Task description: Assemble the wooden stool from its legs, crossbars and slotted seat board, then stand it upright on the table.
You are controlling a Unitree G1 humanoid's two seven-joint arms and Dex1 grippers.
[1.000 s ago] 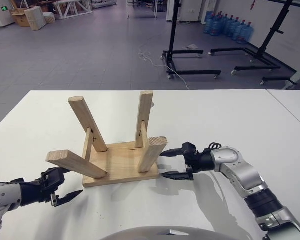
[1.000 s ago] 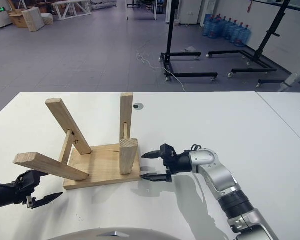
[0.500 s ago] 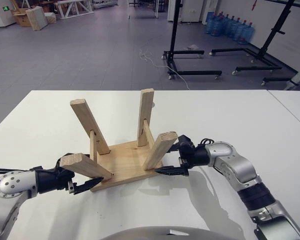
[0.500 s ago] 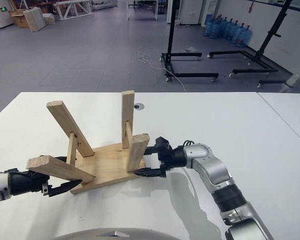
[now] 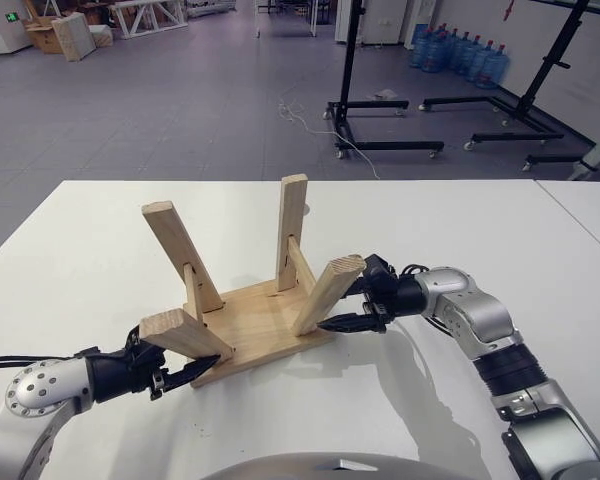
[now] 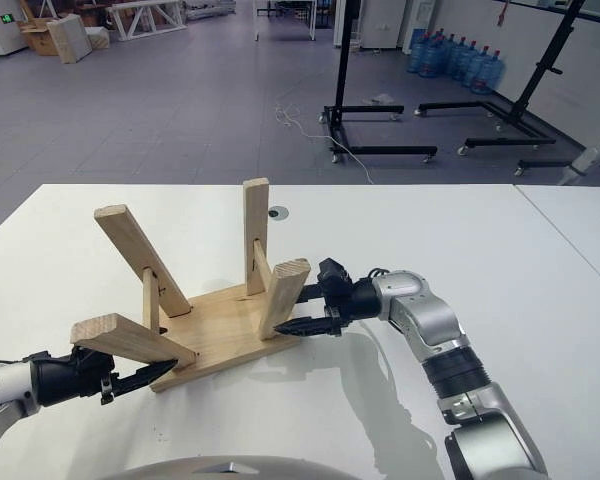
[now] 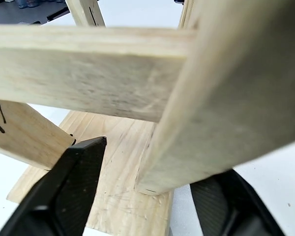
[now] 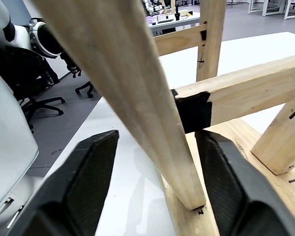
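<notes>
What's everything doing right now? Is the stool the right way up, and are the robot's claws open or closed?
stool: put together, upside down on the table, legs pointing up.
left gripper: open, one finger on each side of the near left leg.
right gripper: open, one finger on each side of the near right leg.

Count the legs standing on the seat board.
4: far left leg, far right leg, near left leg straddled by left gripper, near right leg straddled by right gripper. None seems hidden.
</notes>
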